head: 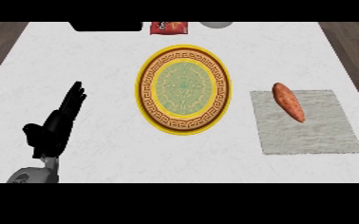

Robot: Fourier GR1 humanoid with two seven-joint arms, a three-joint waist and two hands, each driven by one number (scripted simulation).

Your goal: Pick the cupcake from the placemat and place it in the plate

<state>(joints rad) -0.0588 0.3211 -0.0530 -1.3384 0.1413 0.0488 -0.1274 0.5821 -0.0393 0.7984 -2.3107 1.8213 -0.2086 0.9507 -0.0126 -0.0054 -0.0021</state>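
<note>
An ornate plate (184, 52) with a yellow rim, brown key-pattern band and green centre lies in the middle of the white counter. To its right lies a grey placemat (308, 135). On the mat's upper left part rests an elongated orange-brown item (289, 102) that looks like a sweet potato; no cupcake shows. My left hand (60, 121) stands at the lower left, fingers straight and pointing up, well left of the plate and holding nothing. My right hand does not show.
At the counter's far edge sit a black object (105, 26), a red packet (168, 27) and a pale grey rounded object (216, 24). Dark wooden floor shows past the counter's left and right edges.
</note>
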